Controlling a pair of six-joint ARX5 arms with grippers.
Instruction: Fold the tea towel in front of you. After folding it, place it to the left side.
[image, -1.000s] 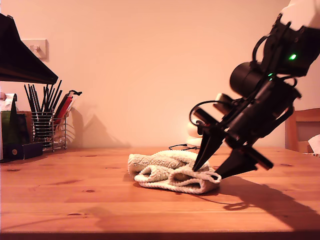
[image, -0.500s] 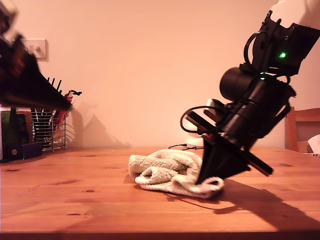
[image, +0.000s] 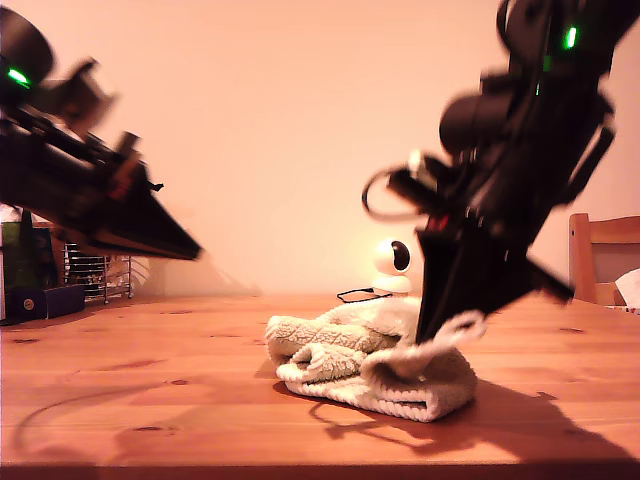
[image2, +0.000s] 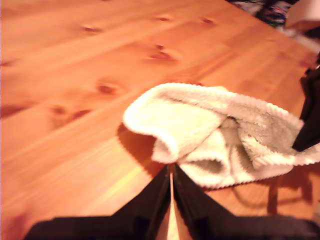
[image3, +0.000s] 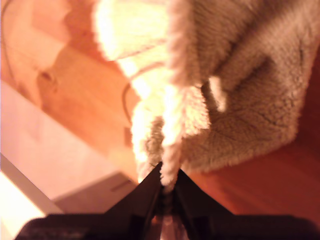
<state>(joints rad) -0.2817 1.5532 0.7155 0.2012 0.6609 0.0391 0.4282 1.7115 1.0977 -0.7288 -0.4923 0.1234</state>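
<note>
my second gripper (image3: 167, 186) pinching fluffy tea towel (image: 372, 365) hem

This looks to me like a home, most likely a kitchen or dining corner. I work on a knotty pine table (image: 150, 400) against a plain painted wall (image: 290, 130). At nine o'clock in the exterior view a wire rack (image: 95, 275) stands by the wall, with boxes (image: 25, 270) just beside it. At three o'clock a wooden chair back (image: 600, 255) shows. Near the wall, at about one o'clock, sits a small white round camera (image: 393, 262).
</note>
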